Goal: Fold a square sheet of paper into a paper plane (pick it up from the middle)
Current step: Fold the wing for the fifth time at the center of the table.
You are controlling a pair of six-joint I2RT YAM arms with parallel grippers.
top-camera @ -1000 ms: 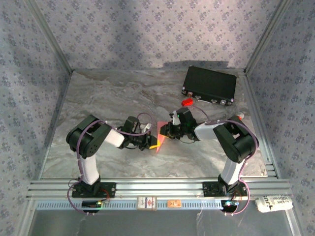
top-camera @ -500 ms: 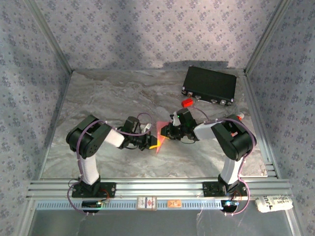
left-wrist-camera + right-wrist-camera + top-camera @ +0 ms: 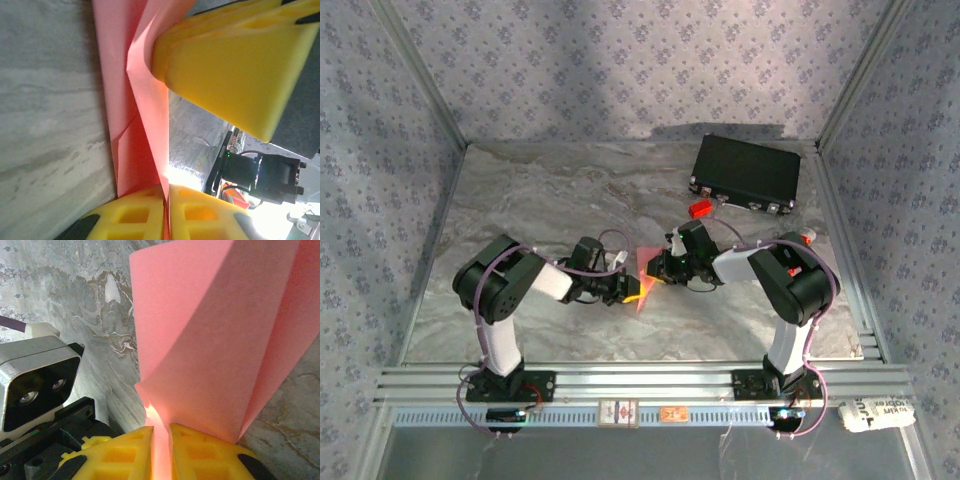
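A: Compare against a second back. Report any change.

B: Note a slight inward shift of the right arm, bringing the right gripper point(image 3: 656, 268) a touch closer to the left gripper point(image 3: 633, 290). Find no real movement of the sheet of paper point(image 3: 646, 262). Locate it well in front of the black case point(image 3: 745, 172), off toward that case's left end, held between both grippers.

A: Verify both grips.

B: In the right wrist view, confirm pads point(image 3: 200, 455) nearly closed, pinching an edge of the sheet. In the left wrist view, confirm the same — pads point(image 3: 135, 217) almost together, with a fold of the sheet caught between.

A: Assess for the task.

B: Treat as mid-fold: creases present, narrow dart shape already showing. Read the shift as probably pressing a fold tighter. Keep both pinches firm — guard against slipping or tearing.
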